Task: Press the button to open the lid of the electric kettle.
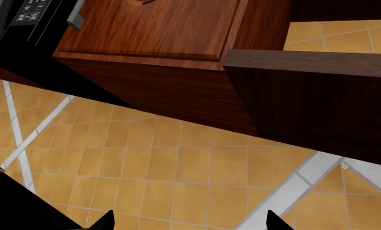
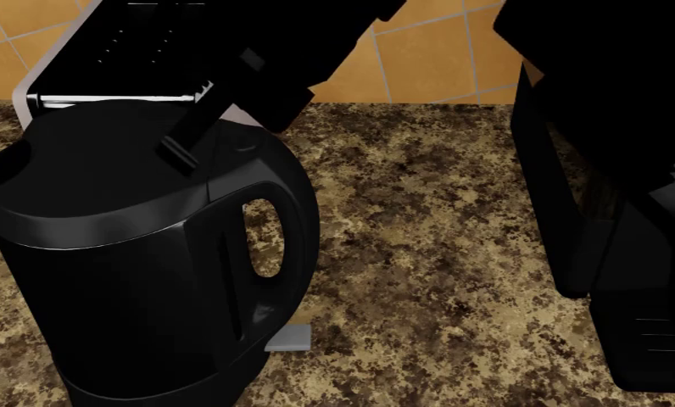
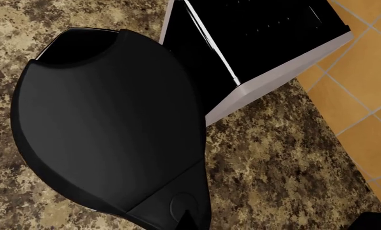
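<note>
In the left wrist view we are looking at orange wall tiles (image 1: 165, 163) and a dark wooden cabinet (image 1: 177, 33). Only two black tips of the left pincer (image 1: 190, 221) are showing at the frame edge, standing well apart with nothing between them. A black panel (image 1: 24, 12) with small white markings is cut off at the corner; we cannot read the markings.

In the head view we are seeing the electric kettle (image 2: 123, 280) standing on the speckled brown tabletop (image 2: 428, 254), its base and one side cropped by the frame. The lid (image 2: 100, 170) is lying shut across its top. A black arm (image 2: 247, 76) is reaching down over the kettle beside the handle top; we can make out the button here, but not the right pincer's state. A small grey lever (image 2: 289, 337) is sticking out at the base. A white-sided box (image 2: 100, 59) is standing behind the kettle, and a black coffee machine (image 2: 609, 220) is sitting to the right, largely cut off.

In the right wrist view we are looking straight down on the lid (image 3: 107, 129). The button (image 3: 181, 203) is showing as a small raised tab near the handle end. A dark tip (image 3: 189, 221) is touching or just above it; we cannot tell which. No brand or label is readable anywhere.
</note>
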`<state>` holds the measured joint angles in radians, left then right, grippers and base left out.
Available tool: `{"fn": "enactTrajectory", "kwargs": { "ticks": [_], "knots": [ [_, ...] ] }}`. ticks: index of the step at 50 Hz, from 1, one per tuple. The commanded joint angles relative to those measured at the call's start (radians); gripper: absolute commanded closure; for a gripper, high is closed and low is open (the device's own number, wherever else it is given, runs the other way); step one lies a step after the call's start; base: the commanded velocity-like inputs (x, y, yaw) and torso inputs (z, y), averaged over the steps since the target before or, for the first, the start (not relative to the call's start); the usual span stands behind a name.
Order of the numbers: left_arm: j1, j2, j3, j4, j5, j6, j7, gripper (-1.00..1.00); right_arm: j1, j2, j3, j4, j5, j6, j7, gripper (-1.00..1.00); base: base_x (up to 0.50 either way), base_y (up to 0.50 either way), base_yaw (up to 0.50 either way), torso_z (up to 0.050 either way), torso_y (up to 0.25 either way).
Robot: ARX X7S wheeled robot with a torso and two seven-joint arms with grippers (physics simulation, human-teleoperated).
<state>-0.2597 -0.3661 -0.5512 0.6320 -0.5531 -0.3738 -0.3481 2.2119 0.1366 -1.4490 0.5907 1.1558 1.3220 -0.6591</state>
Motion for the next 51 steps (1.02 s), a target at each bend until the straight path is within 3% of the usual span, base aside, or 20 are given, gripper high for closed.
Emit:
{"fn": "enactTrajectory", "kwargs": {
  "ticks": [1,51],
  "knots": [
    [0.001,-0.003,-0.003,0.001,-0.006,0.000,-0.003,-1.00,-0.014,-0.014,-0.027,0.016,-0.023,-0.010,-0.025,1.00,0.00,0.00,0.00,0.000,0.000],
    [0.008,-0.012,-0.008,-0.011,-0.013,0.016,-0.010,-1.00,-0.080,-0.055,-0.131,0.008,-0.061,0.016,-0.085,1.00,0.00,0.00,0.00,0.000,0.000]
  ]
}}
